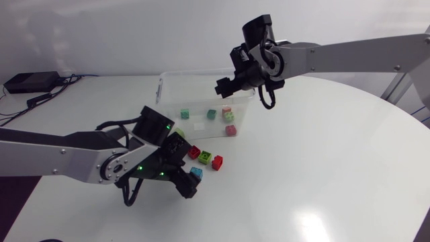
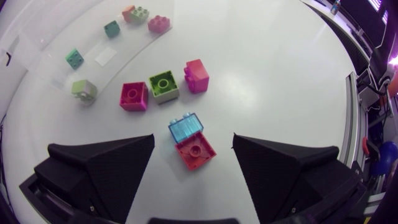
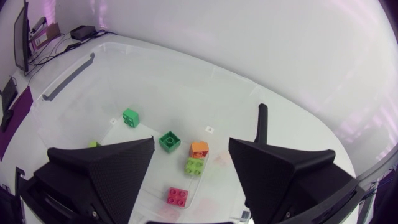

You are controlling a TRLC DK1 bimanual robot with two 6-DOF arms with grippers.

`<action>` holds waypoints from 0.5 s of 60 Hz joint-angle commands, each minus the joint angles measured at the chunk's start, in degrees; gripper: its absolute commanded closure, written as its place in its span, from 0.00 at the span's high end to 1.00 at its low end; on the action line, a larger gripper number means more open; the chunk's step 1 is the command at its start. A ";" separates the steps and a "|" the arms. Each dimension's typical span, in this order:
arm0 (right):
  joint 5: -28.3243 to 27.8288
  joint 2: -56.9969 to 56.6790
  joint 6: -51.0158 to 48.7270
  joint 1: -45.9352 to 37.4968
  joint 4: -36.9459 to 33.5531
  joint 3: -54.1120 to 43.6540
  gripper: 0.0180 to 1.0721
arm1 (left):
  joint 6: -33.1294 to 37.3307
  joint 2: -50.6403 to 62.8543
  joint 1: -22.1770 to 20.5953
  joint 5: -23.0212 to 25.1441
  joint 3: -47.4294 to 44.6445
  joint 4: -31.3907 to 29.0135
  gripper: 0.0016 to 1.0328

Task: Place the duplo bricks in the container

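My left gripper [image 1: 186, 177] [image 2: 193, 139] is low over the table, open. A clear blue brick [image 2: 186, 126] [image 1: 196, 173] and a red brick [image 2: 195, 152] lie between its fingers, untouched. Ahead of it lie a magenta brick [image 2: 133, 96], a green brick [image 2: 163, 86] [image 1: 205, 158] and a pink-red brick [image 2: 196, 76] [image 1: 217, 162]. The clear container [image 1: 176, 82] [image 3: 68, 78] holds a green brick [image 3: 130, 117], a dark green brick [image 3: 169, 141], an orange brick, a lime brick [image 3: 198, 155] and a pink brick [image 3: 177, 196]. My right gripper [image 1: 225, 86] [image 3: 191, 143] hangs open above it, holding nothing.
A pale green brick [image 2: 84, 91] lies by the container's near wall; I cannot tell which side of it. A black cable loop [image 1: 267, 99] hangs from the right arm just off the container's right end. Bare white table [image 1: 322, 168] spreads to the right.
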 commanded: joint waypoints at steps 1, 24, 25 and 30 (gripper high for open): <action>0.42 -3.84 1.48 0.21 -0.56 -3.15 0.94 | -2.33 2.66 -0.88 0.22 0.56 -0.76 0.85; 0.06 -20.80 1.39 1.44 -1.17 -21.08 0.94 | -6.28 7.67 -0.97 0.22 3.02 -1.91 0.84; 0.06 -21.33 1.39 1.70 -1.17 -21.78 0.94 | -6.55 8.02 -0.97 0.22 3.20 -1.91 0.82; 0.06 -24.31 1.48 3.02 -1.35 -26.52 0.94 | -7.51 10.31 -0.97 0.22 4.17 -1.91 0.67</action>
